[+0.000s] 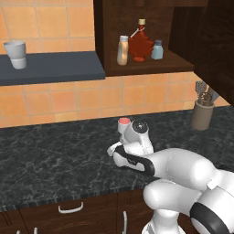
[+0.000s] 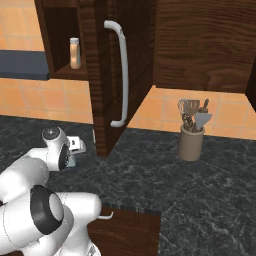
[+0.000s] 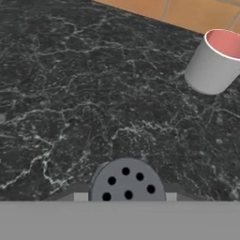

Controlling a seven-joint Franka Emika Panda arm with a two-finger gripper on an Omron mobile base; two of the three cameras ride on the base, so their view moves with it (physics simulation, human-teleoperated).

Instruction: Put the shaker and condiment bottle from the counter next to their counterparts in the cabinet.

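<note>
The hand view has the shaker's grey perforated cap (image 3: 126, 182) right between my fingertips. My gripper (image 3: 125, 197) is shut on the shaker, low over the black marbled counter (image 1: 55, 155). From the left base view the gripper (image 1: 113, 151) hangs close to the counter, in front of the cabinet (image 1: 151, 68). On the cabinet shelf stand the tan condiment bottle (image 1: 122, 50), the red leaf-shaped syrup bottle (image 1: 140, 44) and a second pale shaker (image 1: 157, 50). The condiment bottle (image 2: 75, 52) also shows in the right base view.
A white cup with a red inside (image 1: 124, 123) (image 3: 214, 61) stands just behind the gripper. The open cabinet door (image 2: 125, 75) juts out over the counter. A utensil holder (image 1: 202, 114) sits at the right. A white cup (image 1: 16, 54) rests on the blue-grey wall shelf (image 1: 59, 68).
</note>
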